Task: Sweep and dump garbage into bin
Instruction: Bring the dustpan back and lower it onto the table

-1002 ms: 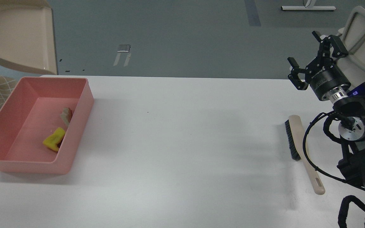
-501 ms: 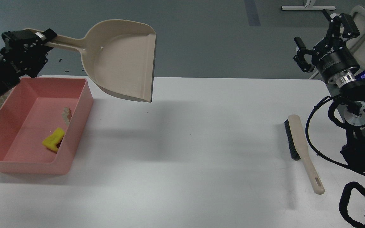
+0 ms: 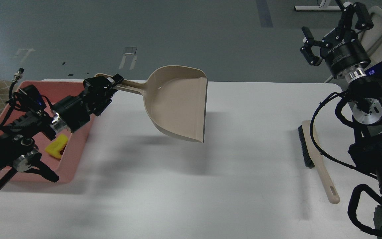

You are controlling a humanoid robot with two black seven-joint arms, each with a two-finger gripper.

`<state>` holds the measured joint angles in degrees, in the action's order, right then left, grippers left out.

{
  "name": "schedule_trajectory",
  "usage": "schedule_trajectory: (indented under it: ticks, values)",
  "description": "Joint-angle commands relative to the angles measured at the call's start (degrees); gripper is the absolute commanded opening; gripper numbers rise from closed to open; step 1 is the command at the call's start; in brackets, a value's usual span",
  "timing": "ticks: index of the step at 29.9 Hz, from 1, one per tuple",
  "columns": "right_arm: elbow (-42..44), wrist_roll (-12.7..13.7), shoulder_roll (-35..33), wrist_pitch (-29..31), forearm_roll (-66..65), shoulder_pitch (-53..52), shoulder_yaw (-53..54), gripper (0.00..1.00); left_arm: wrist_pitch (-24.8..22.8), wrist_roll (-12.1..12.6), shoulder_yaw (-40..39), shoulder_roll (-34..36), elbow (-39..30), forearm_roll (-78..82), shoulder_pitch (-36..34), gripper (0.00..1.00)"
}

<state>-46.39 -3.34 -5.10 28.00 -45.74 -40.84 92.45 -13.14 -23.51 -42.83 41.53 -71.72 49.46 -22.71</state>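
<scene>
With the garbage point(image 3: 57, 147) apparently in the bin point(image 3: 75, 159), the left gripper point(image 3: 106, 87) pinches the empty dustpan point(image 3: 177, 103) aloft, which next needs setting down, while the right gripper point(image 3: 330, 28) is spread empty.

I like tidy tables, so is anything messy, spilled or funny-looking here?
Nothing is spilled. The yellow sponge scrap lies inside the pink bin. The left gripper holds the empty dustpan in the air over the table. The brush lies flat near the right arm, whose right gripper is open and empty.

Yellow sponge scrap point(image 3: 57, 145) inside pink bin point(image 3: 75, 156) (beige strip hidden).
</scene>
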Motion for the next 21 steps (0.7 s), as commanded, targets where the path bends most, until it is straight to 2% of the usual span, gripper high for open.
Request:
schedule_trajectory:
  ticks: [1, 7, 11, 14, 18, 21]
  values:
    - [-0.02, 0.61, -0.35, 0.0, 2.75, 0.06, 0.01, 1.0, 2.94, 1.18, 2.04, -2.15, -0.97, 0.37, -0.14, 0.12]
    - [-0.02, 1.23, -0.26, 0.0, 3.81, 0.5, -0.52, 1.0, 4.52, 3.2, 3.63, -6.1, -0.97, 6.95, -0.05, 0.12]
    - [-0.02, 1.23, -0.35, -0.31, 3.9, 0.5, -0.43, 1.0, 6.19, 4.78, 7.65, -7.07, -0.97, 7.49, -0.14, 0.13]
    - [0.07, 1.14, -0.44, -1.19, 3.9, 0.58, -0.43, 1.0, 8.56, 5.31, 10.13, -7.95, -0.97, 9.24, -0.4, 0.14]
    - [-0.02, 1.06, -0.44, -1.19, 3.9, 0.76, -0.43, 1.0, 8.66, 5.92, 10.13, -9.36, -0.71, 9.6, -0.31, 0.14]
    - [-0.02, 1.06, -0.44, -1.11, 3.9, 0.93, -0.43, 1.0, 8.74, 8.21, 9.69, -10.15, 0.35, 9.34, -0.49, 0.14]
